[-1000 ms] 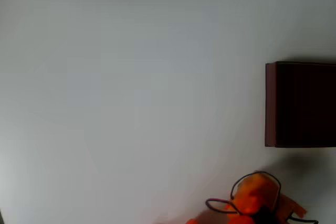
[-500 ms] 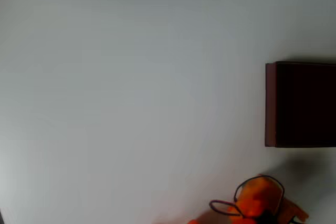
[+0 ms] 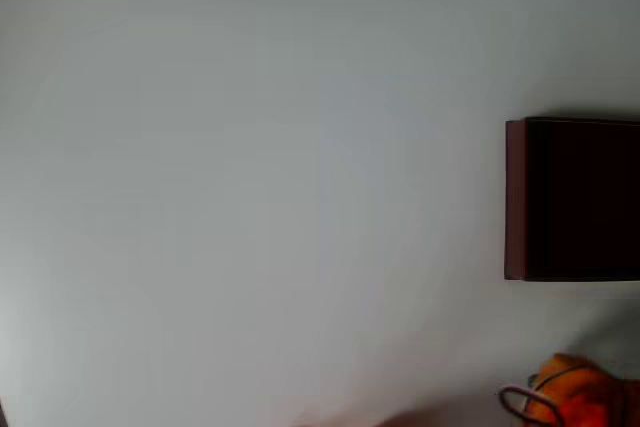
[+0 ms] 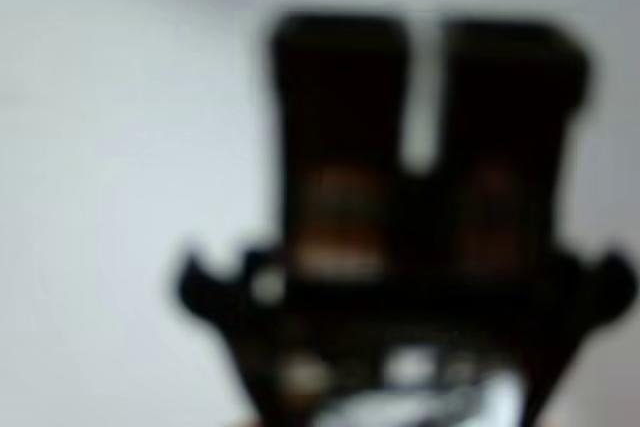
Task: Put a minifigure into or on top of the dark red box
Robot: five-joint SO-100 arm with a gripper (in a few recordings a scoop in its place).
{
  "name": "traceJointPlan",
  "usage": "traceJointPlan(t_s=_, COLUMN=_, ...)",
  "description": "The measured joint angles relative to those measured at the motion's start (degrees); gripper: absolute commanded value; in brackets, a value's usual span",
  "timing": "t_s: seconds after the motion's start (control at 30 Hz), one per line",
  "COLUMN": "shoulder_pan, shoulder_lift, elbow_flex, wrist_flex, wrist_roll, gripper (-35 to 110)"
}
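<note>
The white table (image 3: 250, 187) spreads wide in the overhead view. The dark red box (image 3: 515, 197) sits at the right edge, above the orange arm (image 3: 580, 397), which shows at the bottom edge, apart from the box. In the blurred wrist view the gripper (image 4: 425, 47) points up, its two dark fingers (image 4: 340, 117) nearly together, with a thin pale slit between the jaws and nothing visible in it.

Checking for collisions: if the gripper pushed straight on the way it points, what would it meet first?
In the blurred wrist view, the gripper points at bare pale table; nothing else lies ahead, though depth is unclear.
</note>
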Motion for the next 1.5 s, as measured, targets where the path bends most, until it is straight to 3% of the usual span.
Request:
traceJointPlan(t_s=0.13, shoulder_pan=-1.49, shoulder_lift=-11.51, elbow_flex=-21.09, wrist_flex=10.99, wrist_roll=-14.94, gripper=0)
traceJointPlan(t_s=0.27, shoulder_pan=-4.48, shoulder_lift=-14.85, elbow_flex=-31.82, wrist_flex=13.27, wrist_roll=-28.83, gripper=0)
traceJointPlan(t_s=0.5, shoulder_pan=-8.09, shoulder_lift=-15.29, elbow_flex=-34.8, wrist_flex=14.94, wrist_roll=-47.46, gripper=0)
traceJointPlan(t_s=0.73, shoulder_pan=-18.28, shoulder_lift=-21.18, elbow_flex=-35.51, wrist_flex=8.17, wrist_roll=-64.86, gripper=0)
traceJointPlan(t_s=1.13, shoulder_pan=-27.16, shoulder_lift=-47.9, elbow_flex=-50.98, wrist_flex=2.9, wrist_roll=-86.48, gripper=3)
traceJointPlan(t_s=1.27, shoulder_pan=-26.02, shoulder_lift=-53.35, elbow_flex=-57.92, wrist_flex=5.8, wrist_roll=-89.03, gripper=21)
traceJointPlan(t_s=1.5, shoulder_pan=-24.79, shoulder_lift=-57.39, elbow_flex=-72.6, wrist_flex=14.77, wrist_roll=-95.62, gripper=19)
